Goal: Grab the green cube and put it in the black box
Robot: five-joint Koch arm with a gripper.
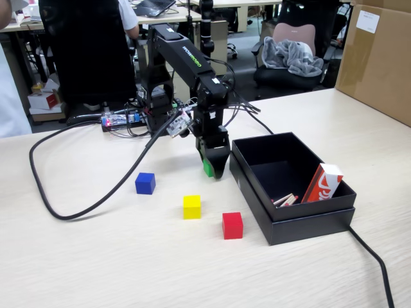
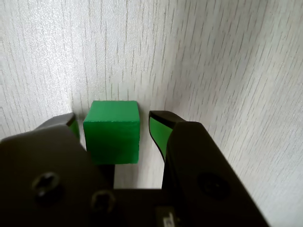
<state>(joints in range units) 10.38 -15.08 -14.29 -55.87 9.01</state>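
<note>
The green cube (image 2: 112,130) rests on the pale wood-grain table, between the two green-padded fingers of my gripper (image 2: 113,119). The gripper is open, with a narrow strip of table showing on each side of the cube, wider on the right. In the fixed view the gripper (image 1: 212,168) points down at the table just left of the black box (image 1: 308,224), and it hides most of the cube. The box stands open at the right.
A blue cube (image 1: 145,183), a yellow cube (image 1: 191,206) and a red cube (image 1: 232,225) lie in front of the arm. Inside the box are a red-and-white packet (image 1: 324,183) and small sticks (image 1: 284,200). A black cable (image 1: 64,212) loops on the left.
</note>
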